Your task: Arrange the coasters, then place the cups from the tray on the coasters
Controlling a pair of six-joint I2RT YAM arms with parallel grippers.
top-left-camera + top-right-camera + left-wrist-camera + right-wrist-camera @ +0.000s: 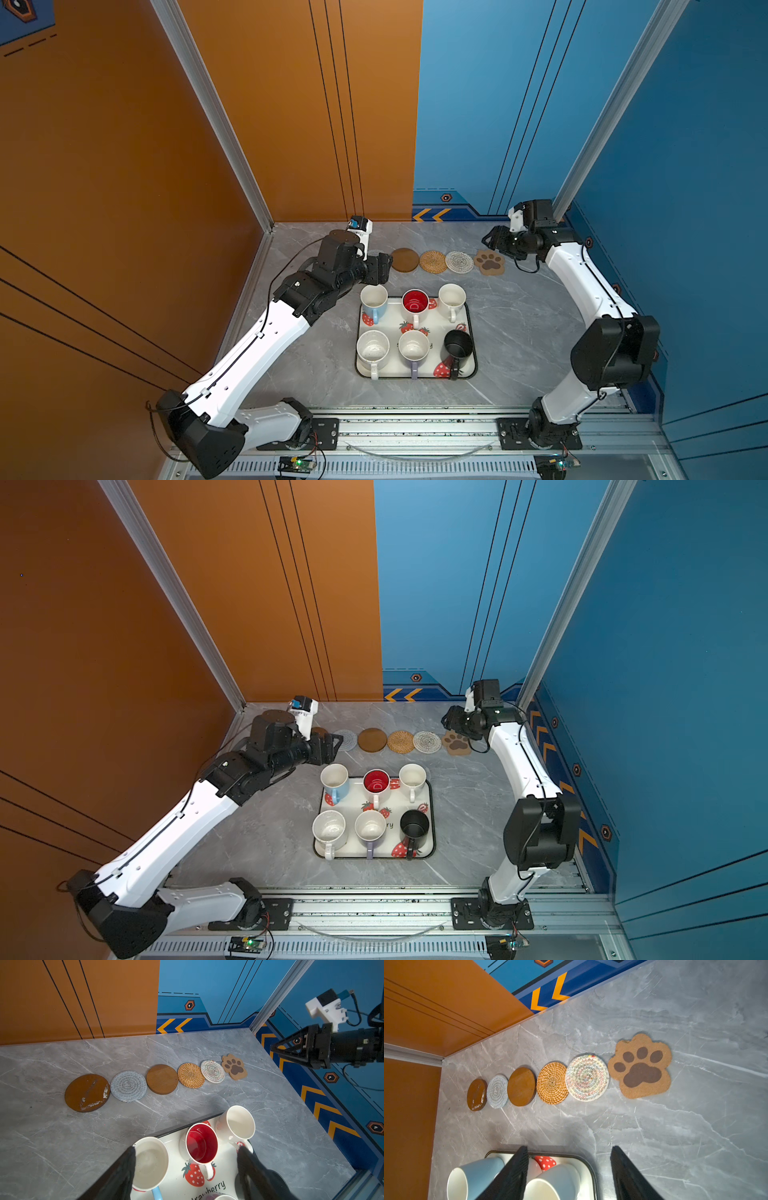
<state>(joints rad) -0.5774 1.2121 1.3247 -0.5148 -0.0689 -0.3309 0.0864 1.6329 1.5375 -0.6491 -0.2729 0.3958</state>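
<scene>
**Q:** Coasters and cups: location, count?
**A:** Six coasters (pixel 162 1079) in one close-set row near the back wall; six cups (pixel 415 301), two rows of three, on the tray (pixel 435 322); bare table (pixel 519 332) either side.
**Q:** Grippers?
**A:** Left gripper (pixel 187 1151): jaws apart, empty, over the tray's far edge; right gripper (pixel 569 1153): jaws apart, empty, near the paw-print coaster (pixel 641 1066).

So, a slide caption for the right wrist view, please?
Six coasters in one row on the table, mugs on the tray, right gripper open.
</scene>
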